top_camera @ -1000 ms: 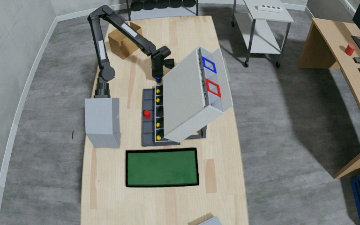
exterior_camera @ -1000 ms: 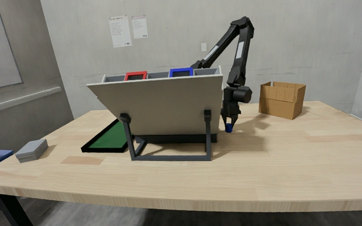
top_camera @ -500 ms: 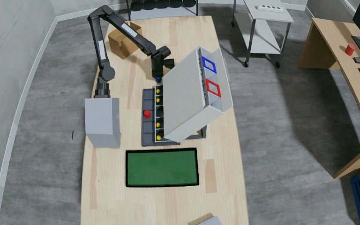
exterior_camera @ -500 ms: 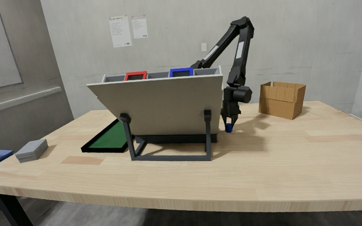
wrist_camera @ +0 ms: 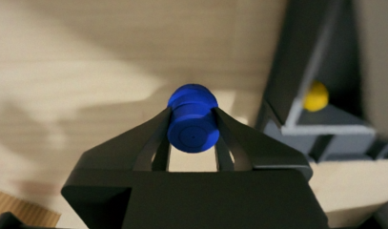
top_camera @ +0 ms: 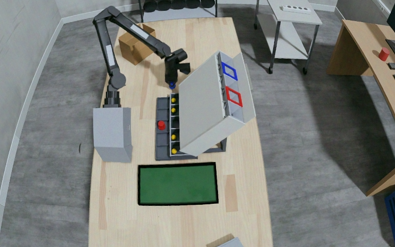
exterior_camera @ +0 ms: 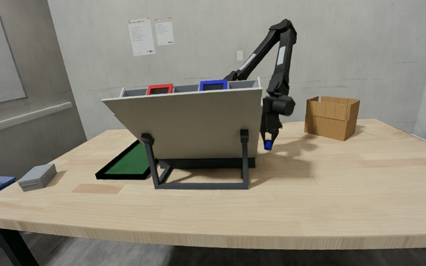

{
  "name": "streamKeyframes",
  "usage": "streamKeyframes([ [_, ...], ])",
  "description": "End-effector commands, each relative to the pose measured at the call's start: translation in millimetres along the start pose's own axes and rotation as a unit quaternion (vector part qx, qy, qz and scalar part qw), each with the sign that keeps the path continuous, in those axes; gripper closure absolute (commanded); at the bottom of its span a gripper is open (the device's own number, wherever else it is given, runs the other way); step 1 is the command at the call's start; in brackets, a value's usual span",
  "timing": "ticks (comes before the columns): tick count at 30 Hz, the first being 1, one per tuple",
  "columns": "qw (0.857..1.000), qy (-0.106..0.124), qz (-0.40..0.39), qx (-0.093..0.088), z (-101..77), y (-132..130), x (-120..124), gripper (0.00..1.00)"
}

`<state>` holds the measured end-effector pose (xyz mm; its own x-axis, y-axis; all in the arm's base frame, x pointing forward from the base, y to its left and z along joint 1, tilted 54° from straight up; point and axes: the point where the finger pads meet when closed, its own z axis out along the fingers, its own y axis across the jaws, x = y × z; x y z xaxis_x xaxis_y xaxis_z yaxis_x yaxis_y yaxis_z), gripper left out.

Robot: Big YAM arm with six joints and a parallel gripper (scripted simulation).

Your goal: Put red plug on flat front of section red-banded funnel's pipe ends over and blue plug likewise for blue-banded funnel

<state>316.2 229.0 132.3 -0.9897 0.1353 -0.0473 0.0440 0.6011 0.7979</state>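
My gripper (top_camera: 171, 84) is shut on the blue plug (wrist_camera: 193, 119) and holds it above the table, just beyond the far end of the dark grey section tray (top_camera: 168, 128). The plug also shows in the side view (exterior_camera: 268, 144), clear of the table top. The red plug (top_camera: 161, 124) stands on the flat front part of the tray's middle section. Several yellow marbles (top_camera: 173, 109) lie in the tray's sections. The tilted grey cover (top_camera: 204, 104) hides the pipes. The blue-banded funnel (top_camera: 229, 70) and the red-banded funnel (top_camera: 234, 96) sit at its top.
A grey box (top_camera: 112, 134) stands by the arm's base. A cardboard box (top_camera: 136, 44) is at the far end of the table. A green mat (top_camera: 177, 184) lies near the tray. A small grey block (exterior_camera: 37, 177) sits at the table's edge.
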Motion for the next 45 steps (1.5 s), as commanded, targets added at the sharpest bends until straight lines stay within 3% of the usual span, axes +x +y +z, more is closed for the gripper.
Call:
streamKeyframes([
  [1,1.0,-0.02,-0.022,-0.003,-38.9,7.5,-11.4,1.0],
  [8,1.0,-0.02,-0.022,-0.003,-93.1,6.7,-10.1,1.0],
  [45,1.0,-0.015,0.007,-0.005,-94.2,7.5,-11.2,1.0],
])
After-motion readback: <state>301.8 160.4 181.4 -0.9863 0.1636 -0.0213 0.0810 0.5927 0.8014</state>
